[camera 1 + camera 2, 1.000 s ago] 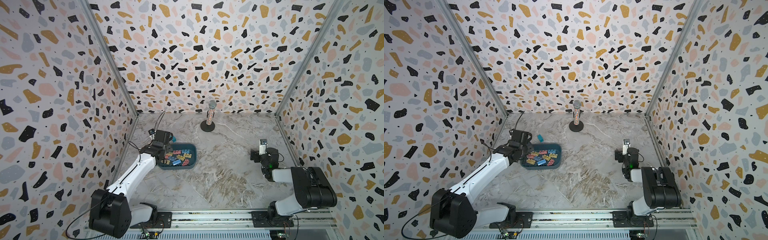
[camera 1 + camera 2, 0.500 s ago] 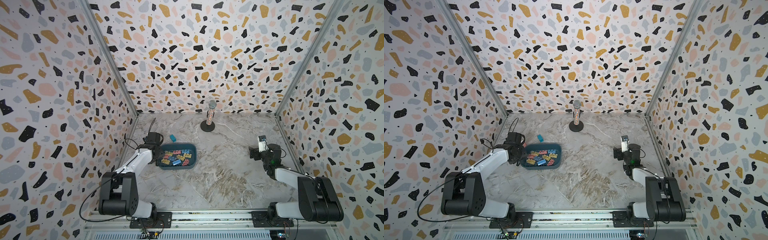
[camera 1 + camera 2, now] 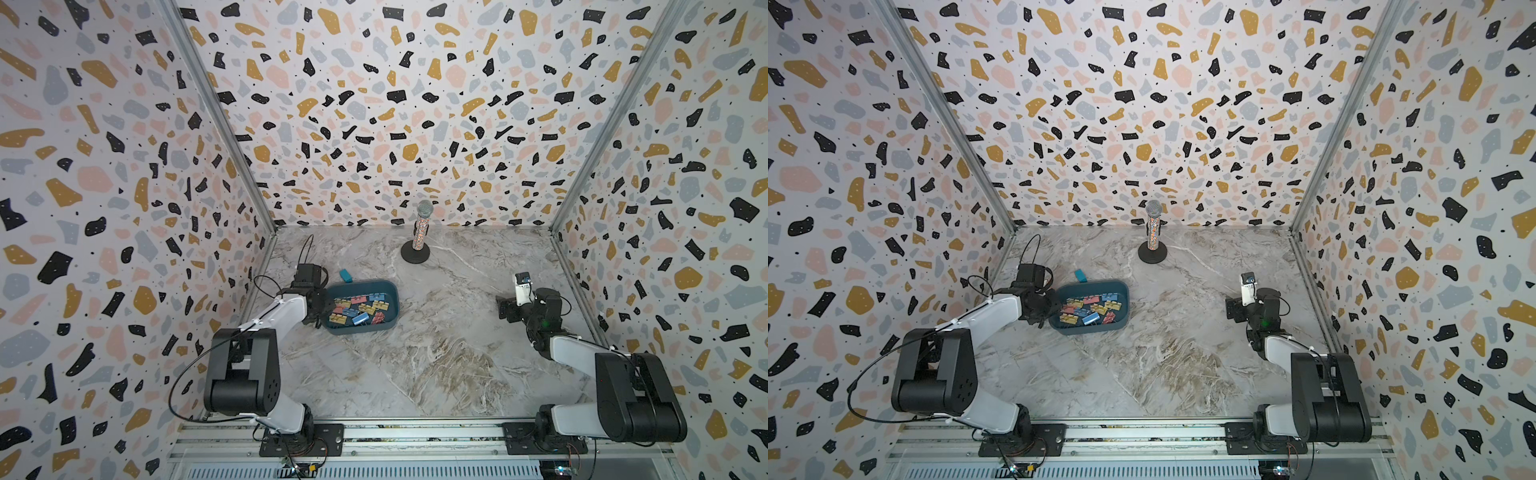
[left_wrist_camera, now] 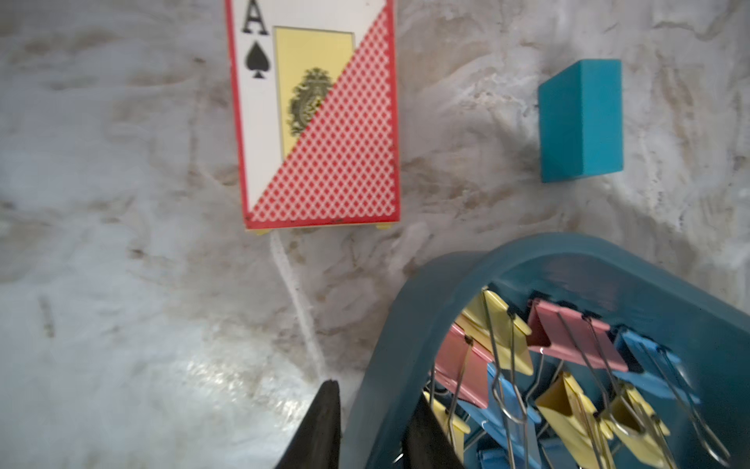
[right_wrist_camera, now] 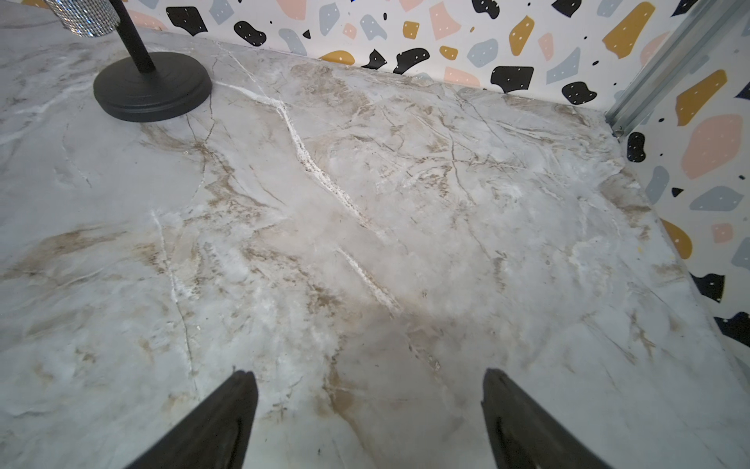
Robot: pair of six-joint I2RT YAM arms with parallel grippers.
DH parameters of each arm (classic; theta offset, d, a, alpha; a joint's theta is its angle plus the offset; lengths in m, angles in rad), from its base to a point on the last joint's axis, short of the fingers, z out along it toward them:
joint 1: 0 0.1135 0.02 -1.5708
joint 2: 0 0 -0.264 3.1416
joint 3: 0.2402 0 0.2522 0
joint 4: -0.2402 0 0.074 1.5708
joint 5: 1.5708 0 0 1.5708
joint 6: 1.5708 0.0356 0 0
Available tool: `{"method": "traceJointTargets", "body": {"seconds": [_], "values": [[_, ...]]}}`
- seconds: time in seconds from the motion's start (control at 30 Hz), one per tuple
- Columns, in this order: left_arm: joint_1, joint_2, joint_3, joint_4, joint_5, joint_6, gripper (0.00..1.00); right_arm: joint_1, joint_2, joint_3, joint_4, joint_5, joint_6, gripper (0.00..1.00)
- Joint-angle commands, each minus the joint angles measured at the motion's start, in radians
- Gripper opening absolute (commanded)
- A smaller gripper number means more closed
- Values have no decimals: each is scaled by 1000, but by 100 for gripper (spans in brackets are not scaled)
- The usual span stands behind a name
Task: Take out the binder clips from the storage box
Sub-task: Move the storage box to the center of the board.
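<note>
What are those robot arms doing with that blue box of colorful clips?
The left tool is clamped on the wall of the storage box, pinching it from inside and outside. The binder clips all lie in the box, none lifted out yet. The right tool hangs open and empty above the table.

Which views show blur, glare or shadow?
Left wrist view: slight blur on the card box, glare on the table beside the storage box. Right wrist view: sharp, soft shadow ahead of the right fingers. Both top views: sharp, evenly lit.
</note>
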Motion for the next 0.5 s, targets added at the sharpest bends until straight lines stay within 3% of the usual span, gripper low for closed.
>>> {"method": "traceJointTargets", "body": {"seconds": [0.0, 0.23, 0.47], "values": [[-20, 21, -15, 78, 83, 7, 28, 5, 15, 39, -6, -11, -8, 90], [-105, 73, 21, 84, 73, 29, 28, 4, 6, 39, -9, -11, -7, 90], [-169, 101, 57, 83, 56, 35, 28, 4, -119, 68, -112, -26, -30, 90]]}}
